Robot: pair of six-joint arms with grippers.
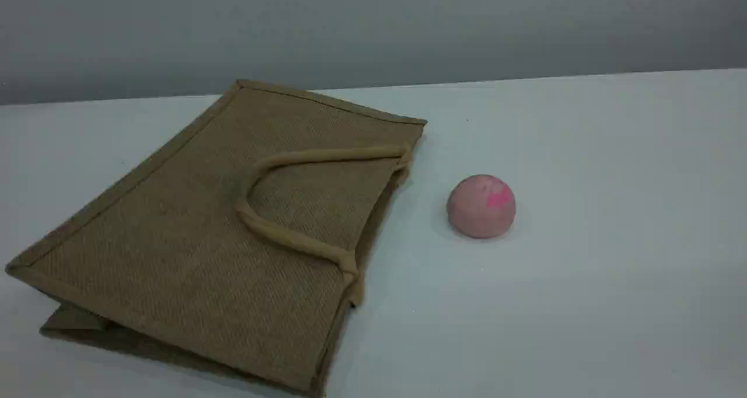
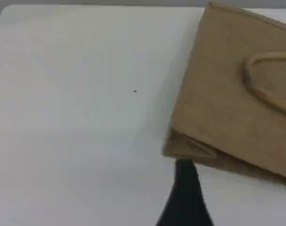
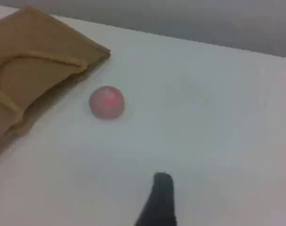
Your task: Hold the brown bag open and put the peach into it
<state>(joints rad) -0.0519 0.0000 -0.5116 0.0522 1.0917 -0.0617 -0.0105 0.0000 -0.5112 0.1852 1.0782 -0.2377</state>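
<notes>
jute brown bag lies flat (peach outside).

The brown bag lies flat on the table, its handle folded across its upper face. The peach sits near the bag's right, apart from it.

You see the brown bag lying flat on the white table, 1 handle folded across it; the peach rests just right of its mouth, apart.
</notes>
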